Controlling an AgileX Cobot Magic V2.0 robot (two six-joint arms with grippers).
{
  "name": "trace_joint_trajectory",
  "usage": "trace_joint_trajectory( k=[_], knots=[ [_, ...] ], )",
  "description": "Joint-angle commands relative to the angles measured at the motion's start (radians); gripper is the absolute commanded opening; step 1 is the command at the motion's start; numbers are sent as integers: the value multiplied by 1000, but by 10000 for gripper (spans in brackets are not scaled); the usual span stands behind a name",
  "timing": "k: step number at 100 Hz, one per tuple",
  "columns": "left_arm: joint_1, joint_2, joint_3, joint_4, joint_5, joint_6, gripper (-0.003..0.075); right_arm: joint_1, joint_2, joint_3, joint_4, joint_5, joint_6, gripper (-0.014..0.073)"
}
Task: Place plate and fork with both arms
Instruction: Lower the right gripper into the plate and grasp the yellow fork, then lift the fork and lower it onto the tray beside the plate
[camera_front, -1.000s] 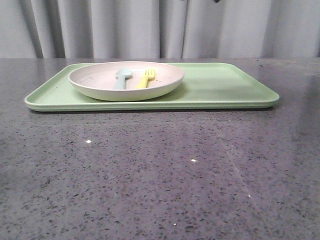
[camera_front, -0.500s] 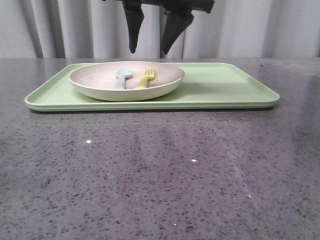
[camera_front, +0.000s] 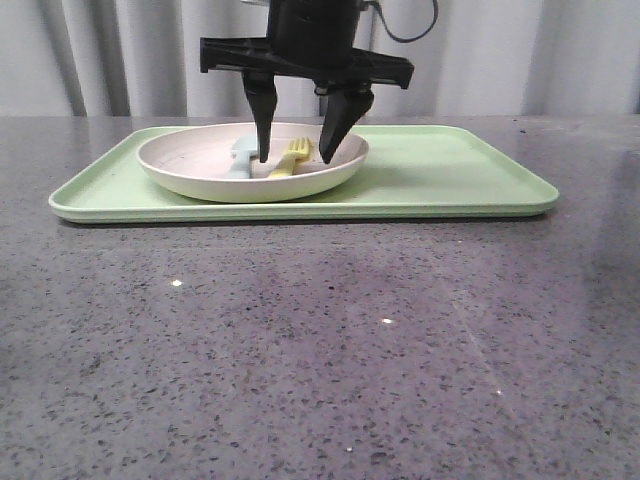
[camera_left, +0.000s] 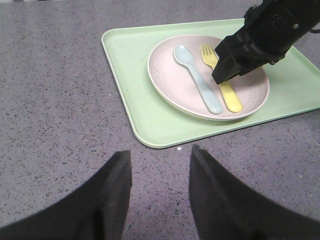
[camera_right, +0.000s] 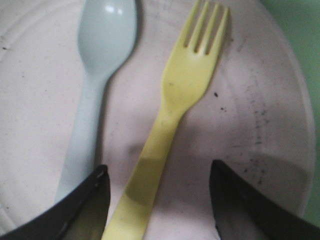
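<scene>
The fork (camera_right: 172, 125) lies in the plate (camera_left: 170, 85) beside a spoon (camera_left: 197, 77), on a tray (camera_front: 450, 170) on the table (camera_front: 320, 350). It looks light, stiff, thin and probably slippery; its flat handle is the best hold. The right gripper (camera_front: 295, 158) straddles it, jaws released. The left gripper (camera_left: 160, 165) hovers apart, jaws spread.

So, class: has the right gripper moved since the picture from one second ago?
Yes. Higher then, the right gripper has come down in front of the curtain and now straddles the fork in the plate, jaws open.
</scene>
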Motion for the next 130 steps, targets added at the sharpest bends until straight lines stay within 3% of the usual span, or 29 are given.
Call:
trace_joint_trajectory(
  k=[1,19,38,55,96,130],
  knots=[
    [1,-1,-27,-23,-63,-7,282,0,-46,-32,-6,-31,1,444],
    [1,-1,-27,-23,-63,-7,282,0,-35,-32,-6,-36,1,401],
    [1,-1,-27,-23,-63,-7,282,0,-31,-32,-6,-36,1,135],
    [1,-1,-27,-23,-63,-7,282,-1,-32,-32,-6,-39,1,-4],
    [1,-1,-27,-23,-63,-7,282,-2,-120,-38,-58,-20,1,-18],
    [1,-1,-27,-23,-63,-7,282,-76,-243,-38,-136,123,-24,-18]
  ],
)
